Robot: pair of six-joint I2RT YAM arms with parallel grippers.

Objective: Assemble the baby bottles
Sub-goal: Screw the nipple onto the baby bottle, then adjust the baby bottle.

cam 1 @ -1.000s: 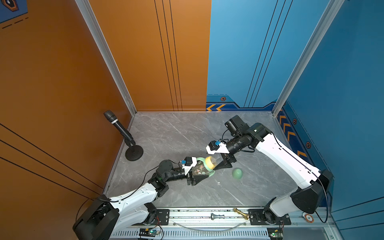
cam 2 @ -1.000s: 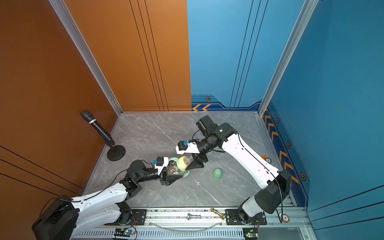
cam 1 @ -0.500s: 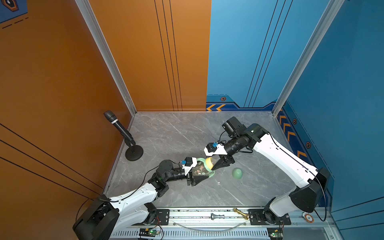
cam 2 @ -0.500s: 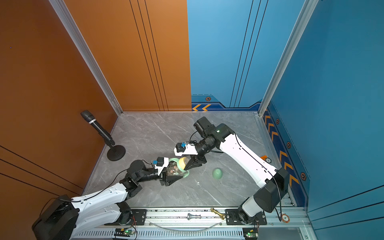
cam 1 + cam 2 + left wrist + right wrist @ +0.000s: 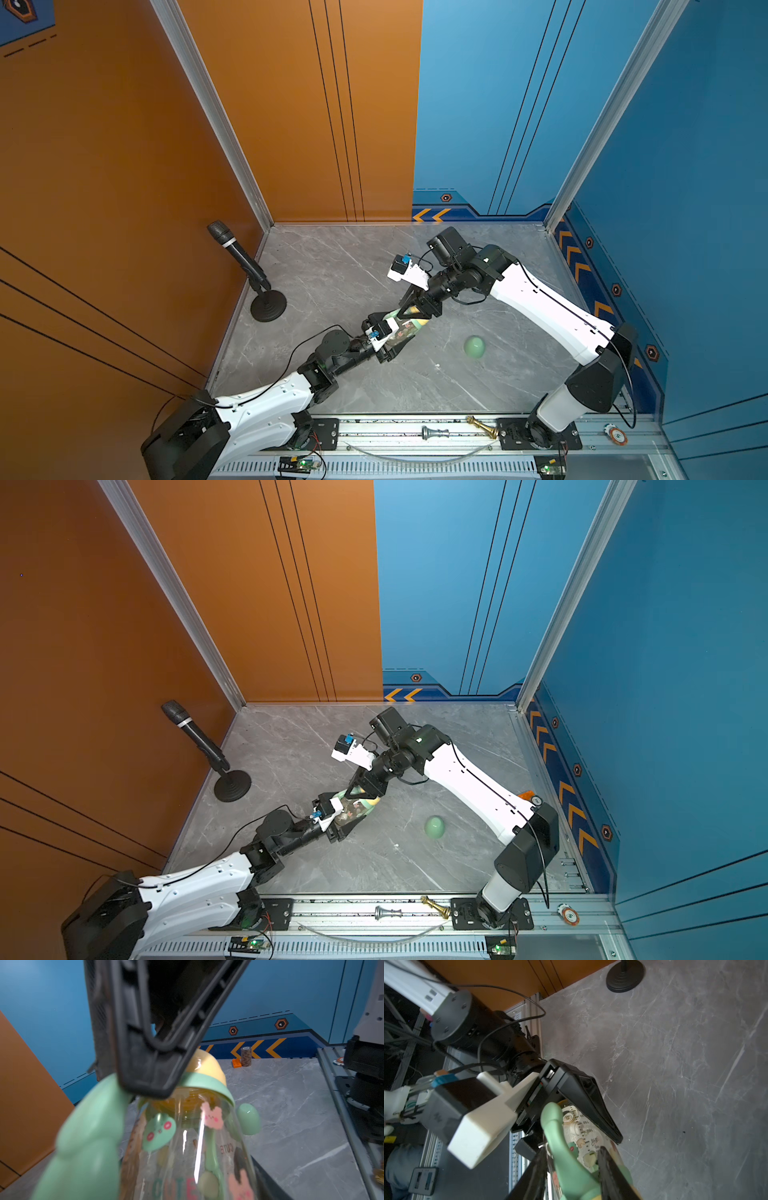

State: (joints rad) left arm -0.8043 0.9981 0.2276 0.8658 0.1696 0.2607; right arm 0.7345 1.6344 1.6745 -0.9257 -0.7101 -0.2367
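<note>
The baby bottle hangs just over the table's middle, its clear printed body held in my left gripper, which is shut on it. A mint-green handled ring and a pale yellow collar sit on its neck. My right gripper is part open around that top end, its fingers straddling one green handle. The mint-green dome cap lies apart on the table, to the right of the bottle.
A microphone on a round black stand is at the left edge. In the left wrist view, a small brown jar and an orange brick stand by the far wall. Two chess pieces and a chip lie on the front rail.
My right gripper has moved in over the bottle's top and is still part open. The left gripper and the bottle have turned.
</note>
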